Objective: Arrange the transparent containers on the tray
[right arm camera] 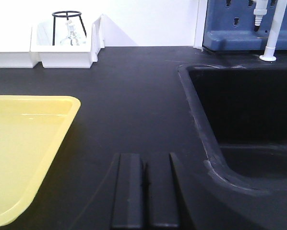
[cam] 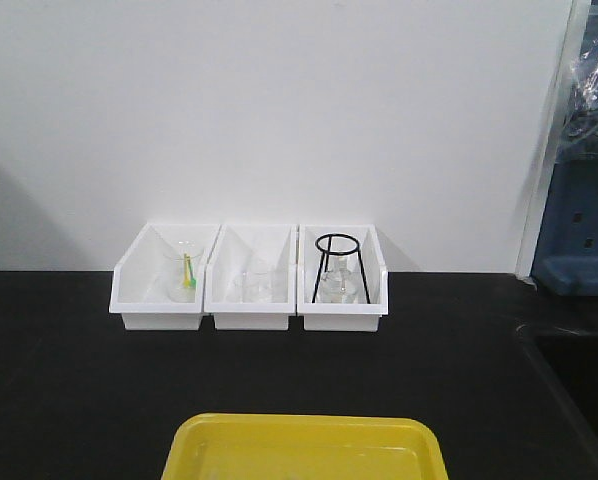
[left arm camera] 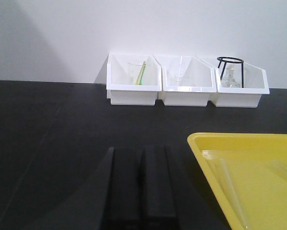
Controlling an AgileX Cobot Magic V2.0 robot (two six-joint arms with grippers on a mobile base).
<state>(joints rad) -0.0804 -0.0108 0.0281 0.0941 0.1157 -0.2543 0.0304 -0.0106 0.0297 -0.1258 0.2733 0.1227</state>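
The yellow tray [cam: 304, 428] sits at the near edge of the black bench, and only its far end shows in the front view. In the left wrist view a clear tube [left arm camera: 233, 191] lies lengthwise inside the tray [left arm camera: 201, 143], and a second faint clear tube [left arm camera: 283, 170] lies further right. My left gripper [left arm camera: 140, 151] is shut and empty, low over the bench just left of the tray. My right gripper [right arm camera: 144, 158] is shut on nothing, over bare bench between the tray [right arm camera: 72, 106] and the sink. Neither gripper shows in the front view.
Three white bins [cam: 249, 315] stand in a row against the back wall. The left one holds a beaker [cam: 184, 272], the right a black ring stand [cam: 336, 262] over glassware. A deep black sink [right arm camera: 249, 120] opens on the right, with a blue rack [right arm camera: 230, 24] behind.
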